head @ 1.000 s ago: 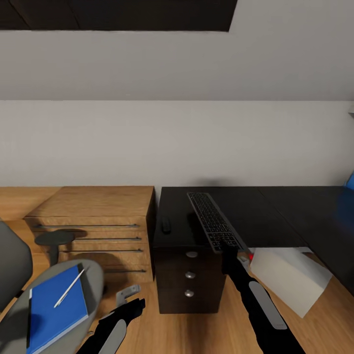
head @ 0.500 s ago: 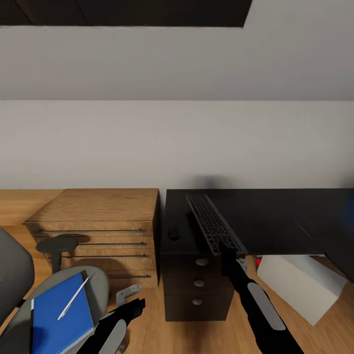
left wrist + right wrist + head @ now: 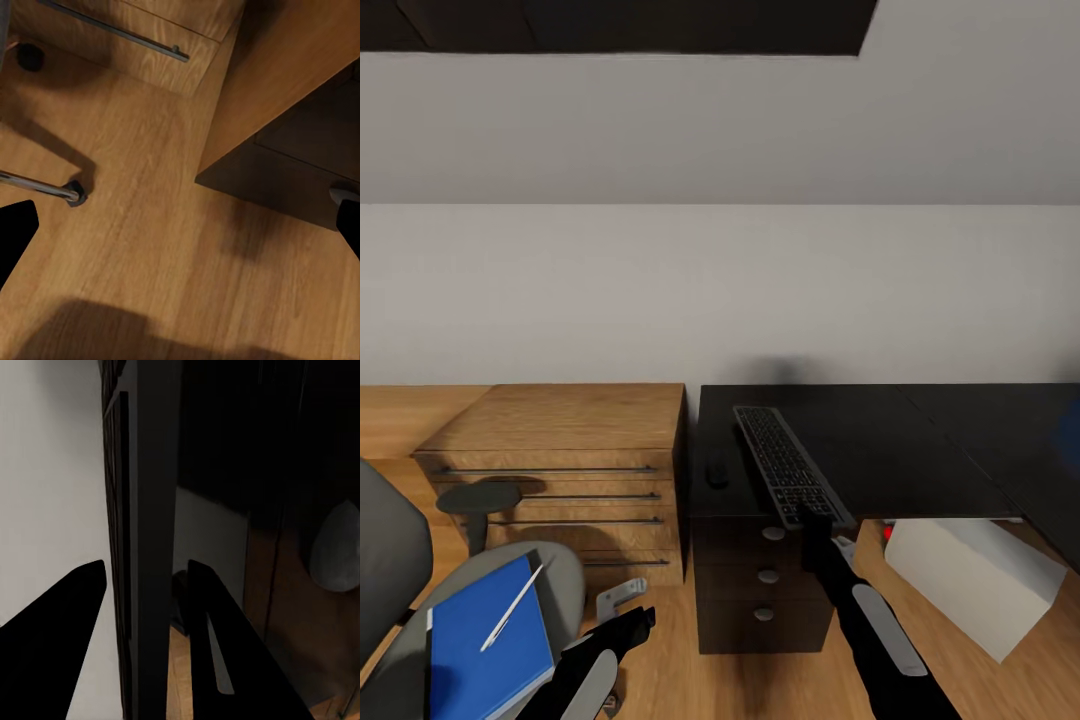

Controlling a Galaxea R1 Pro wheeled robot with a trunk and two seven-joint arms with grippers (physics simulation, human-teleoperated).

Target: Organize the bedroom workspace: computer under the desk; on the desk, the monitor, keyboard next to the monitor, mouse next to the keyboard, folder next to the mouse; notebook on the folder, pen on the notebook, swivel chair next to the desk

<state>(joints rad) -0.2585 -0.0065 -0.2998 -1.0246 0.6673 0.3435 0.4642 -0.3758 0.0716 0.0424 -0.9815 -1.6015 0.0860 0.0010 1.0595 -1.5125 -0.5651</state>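
We have the right end effector [image 3: 818,517] clamped on the keyboard [image 3: 784,466] near edge, center frame: stiff, thin, light; lay it flat on the surface [image 3: 880,440]. Left end effector [image 3: 628,612] released.

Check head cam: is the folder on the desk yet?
No, the folder lies on the swivel chair seat with the pen on top, left of the desk.

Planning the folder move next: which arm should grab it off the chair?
Left. The left gripper hangs open beside the folder on the chair; the right gripper is shut on the keyboard.
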